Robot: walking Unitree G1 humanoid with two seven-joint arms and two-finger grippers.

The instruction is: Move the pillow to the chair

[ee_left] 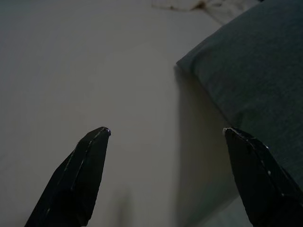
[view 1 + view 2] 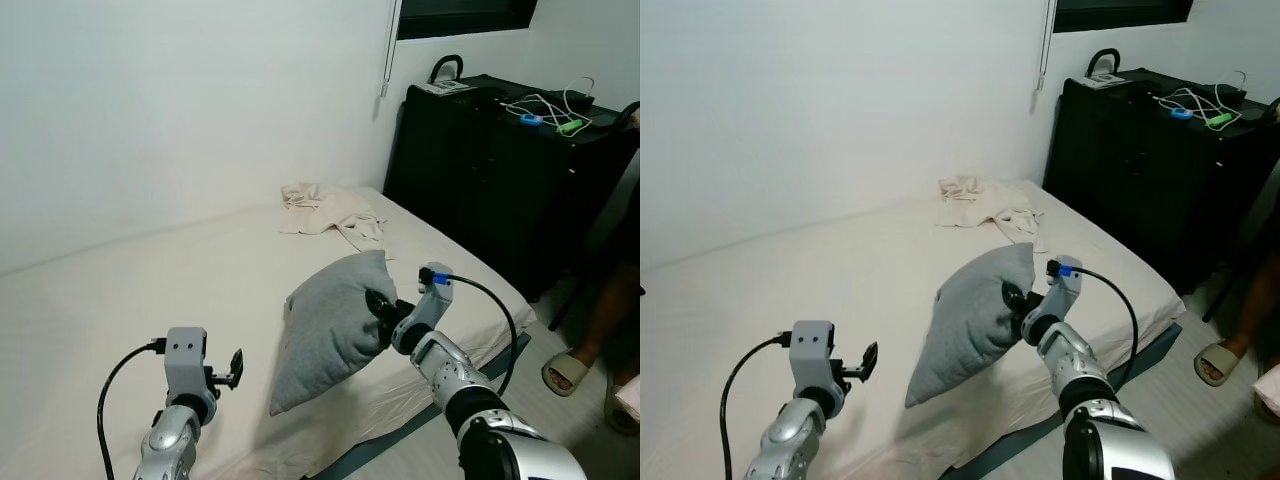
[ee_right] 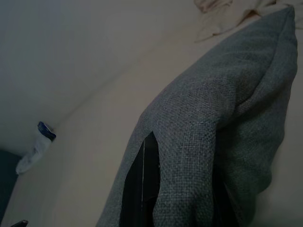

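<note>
Pillow (image 2: 335,325) pinched upright in right pincer (image 2: 381,305), above bed (image 2: 150,290).

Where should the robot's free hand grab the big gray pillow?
Probably the gray pillow's lower left corner, coming from the robot's left. The right end effector pinches its right edge, so it hangs tilted, and the open left end effector sits beside that low corner.

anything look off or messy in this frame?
A crumpled beige cloth lies bunched at the far end of the bed. Loose cables sprawl over the black cabinet. The grey pillow is tipped up on edge, but only because the right gripper pinches it.
</note>
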